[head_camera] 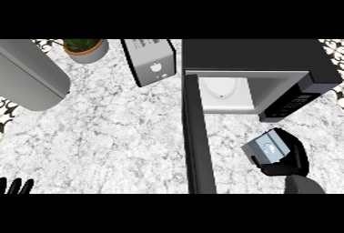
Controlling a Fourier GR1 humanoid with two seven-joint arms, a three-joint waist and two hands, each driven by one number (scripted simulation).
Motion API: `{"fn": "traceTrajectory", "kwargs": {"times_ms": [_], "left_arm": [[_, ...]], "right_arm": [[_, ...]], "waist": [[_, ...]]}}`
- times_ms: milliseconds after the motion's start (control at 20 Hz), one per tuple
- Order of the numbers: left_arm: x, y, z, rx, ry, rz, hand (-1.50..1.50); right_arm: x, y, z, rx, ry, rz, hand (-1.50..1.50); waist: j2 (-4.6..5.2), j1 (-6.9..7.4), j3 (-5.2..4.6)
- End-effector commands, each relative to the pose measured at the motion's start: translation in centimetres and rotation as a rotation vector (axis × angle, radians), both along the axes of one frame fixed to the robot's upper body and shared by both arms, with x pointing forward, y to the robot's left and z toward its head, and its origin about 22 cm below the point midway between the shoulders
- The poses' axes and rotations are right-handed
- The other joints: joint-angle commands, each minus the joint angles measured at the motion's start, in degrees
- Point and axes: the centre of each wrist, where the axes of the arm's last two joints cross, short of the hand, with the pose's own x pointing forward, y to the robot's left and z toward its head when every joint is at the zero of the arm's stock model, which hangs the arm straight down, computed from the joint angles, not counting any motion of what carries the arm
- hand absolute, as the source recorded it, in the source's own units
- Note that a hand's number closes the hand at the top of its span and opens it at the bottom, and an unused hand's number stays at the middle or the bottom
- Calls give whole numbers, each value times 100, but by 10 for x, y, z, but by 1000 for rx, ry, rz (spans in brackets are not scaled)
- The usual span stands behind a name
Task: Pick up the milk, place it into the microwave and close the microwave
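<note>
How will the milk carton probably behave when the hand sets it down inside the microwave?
The milk carton, held in the right hand, looks boxy and flat-sided, so it probably will not roll. It seems tall and narrow, so it may tip if released tilted.

The right hand [290, 160] curls round the milk [267, 149], hiding its far side. Only the left hand's [16, 185] fingertips show at the lower edge.

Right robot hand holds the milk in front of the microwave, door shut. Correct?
Not quite: the microwave door is open, swung out toward the robot, as the head view shows. The right robot hand does hold the milk in front of it.
</note>
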Motion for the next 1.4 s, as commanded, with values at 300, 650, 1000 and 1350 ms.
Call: {"fn": "traceTrajectory", "kwargs": {"times_ms": [300,650,1000,1350], "left_arm": [[-6,4,-10,9,3,15,-150],[-11,8,7,-21,12,-19,-150],[-25,23,-3,-29,33,2,-150],[-29,54,-9,-11,-5,19,-150]], "right_arm": [[-8,34,41,-17,-75,197,150],[-66,51,78,-24,-49,192,150],[-55,99,131,18,-25,118,150],[-27,124,153,-23,-83,92,150]], "waist": [[-21,-60,-10],[-12,-73,-6],[-6,-9,-5],[-1,20,-3]]}}
